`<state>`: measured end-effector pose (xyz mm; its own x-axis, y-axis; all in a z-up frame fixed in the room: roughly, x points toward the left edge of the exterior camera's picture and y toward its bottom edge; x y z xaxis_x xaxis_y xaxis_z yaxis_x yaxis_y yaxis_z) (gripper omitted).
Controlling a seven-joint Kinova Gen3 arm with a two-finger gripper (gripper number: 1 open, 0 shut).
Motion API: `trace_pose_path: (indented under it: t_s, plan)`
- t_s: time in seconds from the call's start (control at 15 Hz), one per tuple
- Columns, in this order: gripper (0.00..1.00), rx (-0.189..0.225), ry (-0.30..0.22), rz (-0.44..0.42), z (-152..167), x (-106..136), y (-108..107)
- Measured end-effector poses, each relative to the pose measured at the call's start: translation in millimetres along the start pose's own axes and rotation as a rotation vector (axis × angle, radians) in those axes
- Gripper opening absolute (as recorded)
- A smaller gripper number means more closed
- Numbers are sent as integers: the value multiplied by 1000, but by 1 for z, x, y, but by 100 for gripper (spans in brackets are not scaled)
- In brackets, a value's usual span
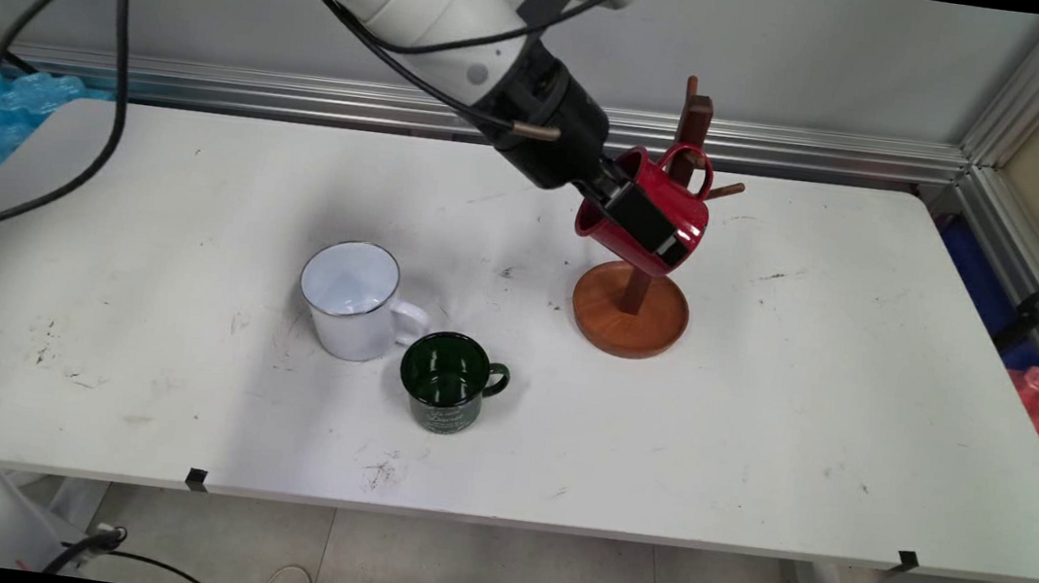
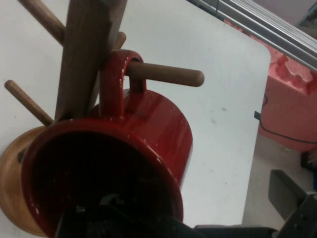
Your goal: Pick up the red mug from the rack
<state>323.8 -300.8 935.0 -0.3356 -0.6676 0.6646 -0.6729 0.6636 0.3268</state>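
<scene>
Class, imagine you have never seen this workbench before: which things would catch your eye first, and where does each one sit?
A glossy red enamel mug hangs tilted with its handle looped over a peg of the brown wooden mug tree, right of the table's centre, the black two-finger gripper clamped on its wall. Nearer the front, a white enamel mug and a smaller dark green enamel mug stand upright side by side on the white table.

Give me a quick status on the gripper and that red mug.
Gripper shut on red mug, one finger inside the rim. Mug tilted, its handle looped over a peg of the wooden mug tree. White mug, green mug stand apart.
</scene>
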Motion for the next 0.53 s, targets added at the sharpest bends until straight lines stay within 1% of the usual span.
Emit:
trace_pose_path:
  t_s: [0.47, 0.53]
  plan:
    - [100, 2, 12, 4, 15, 0, -6]
    - [0, 2, 14, 5, 16, 0, -6]
